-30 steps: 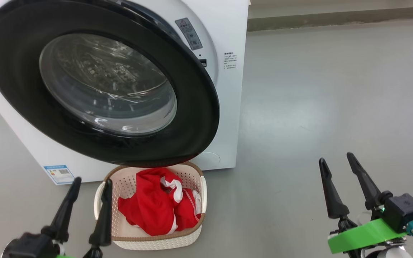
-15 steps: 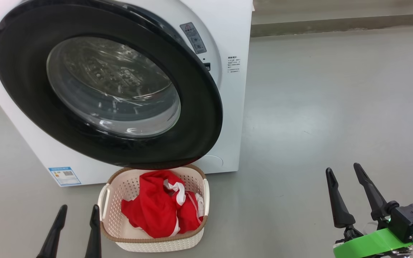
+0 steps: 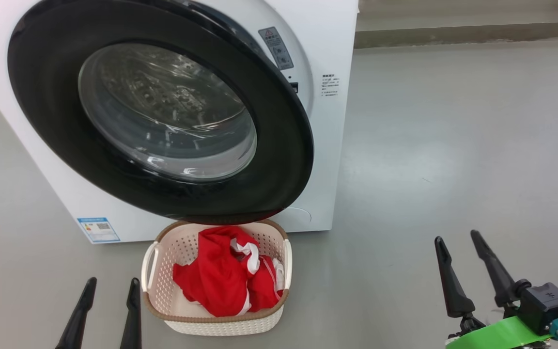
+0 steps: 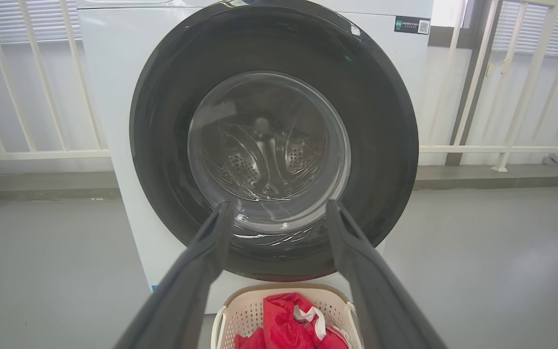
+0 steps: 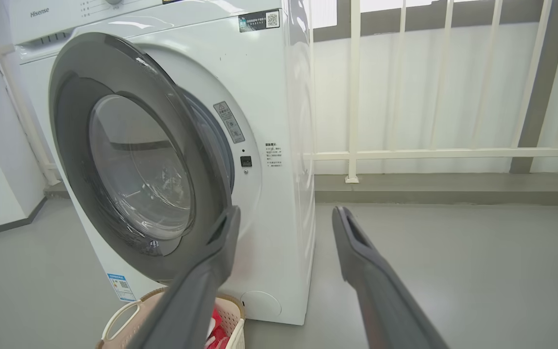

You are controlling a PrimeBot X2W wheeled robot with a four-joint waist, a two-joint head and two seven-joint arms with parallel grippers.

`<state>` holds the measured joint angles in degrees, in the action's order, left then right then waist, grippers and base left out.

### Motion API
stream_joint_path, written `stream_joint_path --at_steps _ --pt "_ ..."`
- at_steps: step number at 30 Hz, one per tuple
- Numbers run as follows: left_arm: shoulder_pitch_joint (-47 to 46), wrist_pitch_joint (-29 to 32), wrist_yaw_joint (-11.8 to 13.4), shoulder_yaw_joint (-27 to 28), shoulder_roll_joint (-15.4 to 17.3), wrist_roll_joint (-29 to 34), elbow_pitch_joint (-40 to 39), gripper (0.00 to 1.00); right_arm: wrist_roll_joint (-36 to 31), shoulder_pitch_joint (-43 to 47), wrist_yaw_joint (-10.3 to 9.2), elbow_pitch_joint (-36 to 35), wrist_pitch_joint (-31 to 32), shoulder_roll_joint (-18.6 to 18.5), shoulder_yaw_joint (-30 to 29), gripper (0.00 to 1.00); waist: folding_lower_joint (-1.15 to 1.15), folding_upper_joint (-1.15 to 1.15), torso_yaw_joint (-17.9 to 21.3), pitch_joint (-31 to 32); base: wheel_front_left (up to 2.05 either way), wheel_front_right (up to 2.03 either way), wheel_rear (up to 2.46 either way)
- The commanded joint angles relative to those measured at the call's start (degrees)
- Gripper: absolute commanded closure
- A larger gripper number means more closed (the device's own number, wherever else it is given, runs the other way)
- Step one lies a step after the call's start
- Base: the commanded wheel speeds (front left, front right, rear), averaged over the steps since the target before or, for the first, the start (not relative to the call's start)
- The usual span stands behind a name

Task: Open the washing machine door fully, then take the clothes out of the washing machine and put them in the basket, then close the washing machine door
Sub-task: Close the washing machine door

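One basket (image 3: 211, 327) of red clothes (image 3: 218, 288) just beside the left pincer (image 3: 114, 281).

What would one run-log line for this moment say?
door: ajar | clothes: in basket | left pincer: open, empty | right pincer: open, empty | pending: close door

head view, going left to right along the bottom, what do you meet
left gripper → basket → right gripper
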<state>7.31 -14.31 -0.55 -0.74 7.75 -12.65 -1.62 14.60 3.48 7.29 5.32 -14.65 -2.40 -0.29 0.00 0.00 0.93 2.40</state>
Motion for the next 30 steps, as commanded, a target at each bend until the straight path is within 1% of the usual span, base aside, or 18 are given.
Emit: stream_joint_path --at_steps 1,3,4,9,15,19,20,21,22,23,30 --pt "-1.4 -0.7 -0.2 2.2 -0.1 0.8 -1.2 0.0 -0.2 -2.0 0.2 -0.9 -0.3 -0.5 1.9 0.67 0.0 0.0 -0.6 -0.2 0.0 0.0 0.0" --pt "-1.6 -0.7 -0.5 2.4 -0.4 1.1 -1.1 0.0 -0.7 -2.7 0.2 -0.1 -0.3 -0.5 2.6 0.92 0.0 0.0 -1.3 -0.4 0.0 0.0 0.0" --pt "-1.7 -0.7 -0.7 2.5 -0.6 1.2 -1.1 0.0 -0.9 -3.3 0.2 0.3 -0.3 -0.5 3.0 1.0 0.0 0.0 -1.7 -0.6 0.0 0.0 0.0" --pt "-2.0 -0.7 -1.4 2.6 -1.4 1.8 -1.0 0.0 -0.5 -7.1 0.2 3.9 -0.3 -0.5 5.2 1.0 0.0 0.0 -3.7 -1.3 0.0 0.0 0.0" --pt "-2.8 -0.7 -2.2 1.9 -1.9 2.9 -0.7 0.0 1.5 -14.3 0.2 9.8 -0.3 -0.5 8.1 1.0 0.0 0.0 -6.8 -2.8 0.0 0.0 0.0" --pt "-3.7 -0.7 -2.4 1.5 -2.2 3.6 -0.8 0.0 0.8 -20.6 0.2 15.8 -0.3 -0.5 9.9 1.0 0.0 0.0 -8.6 -5.2 0.0 0.0 0.0" --pt "-3.7 -0.7 -2.4 1.5 -2.2 3.6 -0.8 0.0 0.8 -20.6 0.2 15.8 -0.3 -0.5 9.9 1.0 0.0 0.0 -8.6 -5.2 0.0 0.0 0.0" --pt "-4.1 -0.7 -2.4 1.3 -2.2 4.2 -0.9 0.0 0.7 -22.5 0.2 17.4 -0.3 -0.5 10.5 1.0 0.0 0.0 -9.1 -5.9 0.0 0.0 0.0" --pt "-5.1 -0.7 -2.5 1.0 -2.4 4.5 -0.9 0.0 0.6 -26.2 0.2 20.5 -0.3 -0.5 11.6 1.0 0.0 0.0 -10.0 -7.2 0.0 0.0 0.0" --pt "-5.1 -0.7 -2.5 1.0 -2.4 4.5 -0.9 0.0 0.6 -26.2 0.2 20.5 -0.3 -0.5 11.6 1.0 0.0 0.0 -10.0 -7.2 0.0 0.0 0.0" --pt "-8.2 -0.7 -3.0 0.0 -3.2 4.8 -0.2 0.0 -1.1 -37.5 0.2 30.0 -0.2 -0.5 14.5 1.0 0.0 0.0 -13.2 -11.0 0.0 0.0 0.0"
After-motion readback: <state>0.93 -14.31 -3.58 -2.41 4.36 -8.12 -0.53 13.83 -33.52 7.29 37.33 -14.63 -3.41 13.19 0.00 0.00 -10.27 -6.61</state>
